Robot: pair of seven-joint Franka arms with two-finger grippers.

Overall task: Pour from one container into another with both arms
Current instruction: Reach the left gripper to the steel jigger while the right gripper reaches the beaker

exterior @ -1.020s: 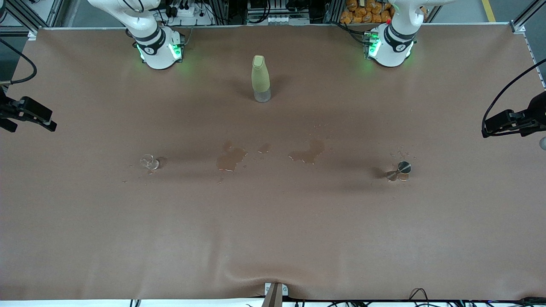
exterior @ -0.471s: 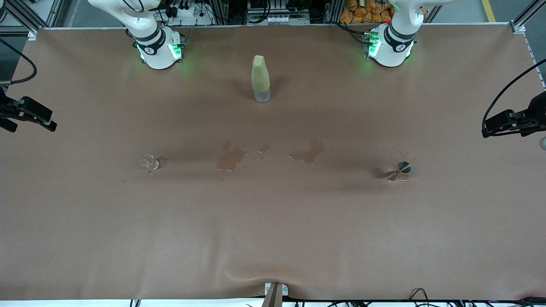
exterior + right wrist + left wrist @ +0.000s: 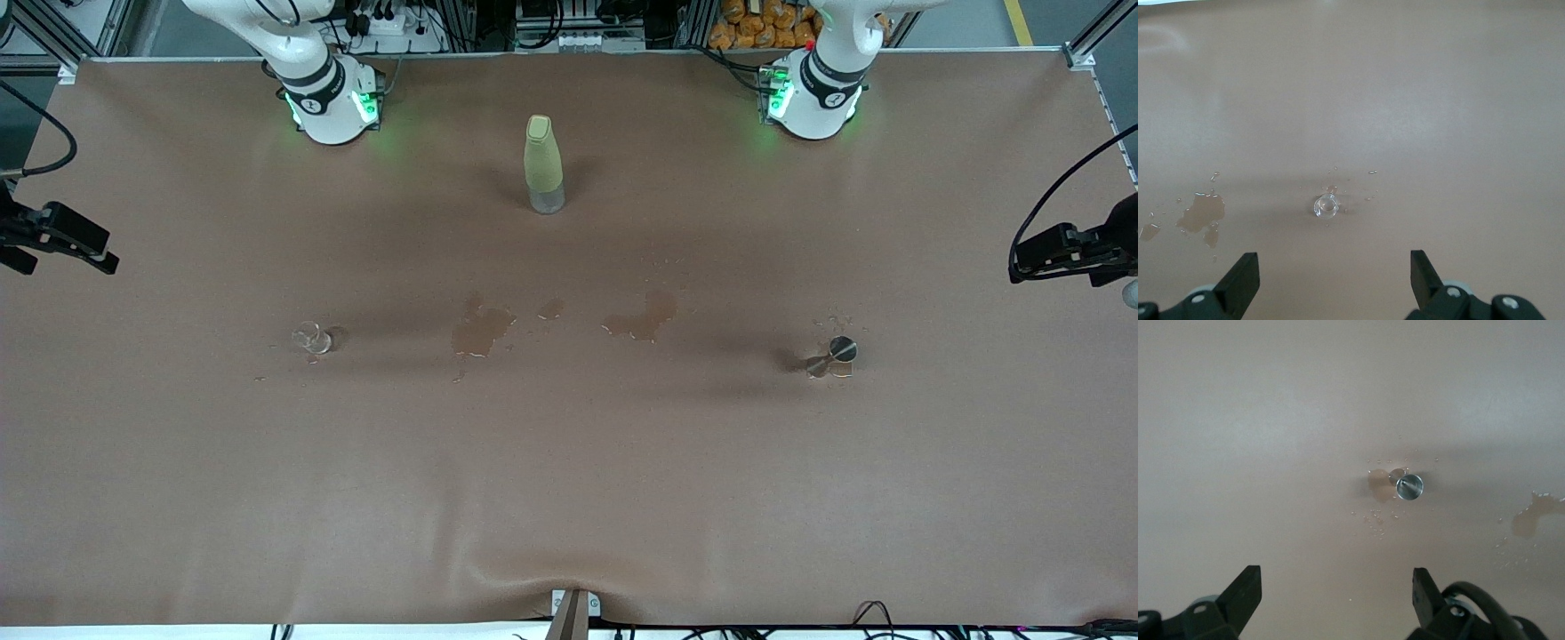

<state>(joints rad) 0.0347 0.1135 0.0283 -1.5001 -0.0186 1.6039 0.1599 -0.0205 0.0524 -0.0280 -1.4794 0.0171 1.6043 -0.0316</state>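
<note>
The tiny clear glass cup [image 3: 311, 338] stands on the brown table toward the right arm's end, with droplets around it. My right gripper [image 3: 1335, 270] hangs high over the table beside the cup [image 3: 1327, 207], open and empty. The shiny metal jigger [image 3: 831, 356] stands in a small wet patch toward the left arm's end. High over the table beside the jigger [image 3: 1409, 487] hangs my left gripper [image 3: 1336, 587], also open and empty. Both are well clear of their objects.
A tall yellow-green bottle [image 3: 543, 164] stands midway between the arm bases. Two wet puddles [image 3: 480, 331] [image 3: 640, 320] lie between cup and jigger. The brown cover is rippled near the front edge [image 3: 533, 560].
The black hand at the left arm's edge of the front view has shifted slightly. Cup, jigger and bottle have not moved.
</note>
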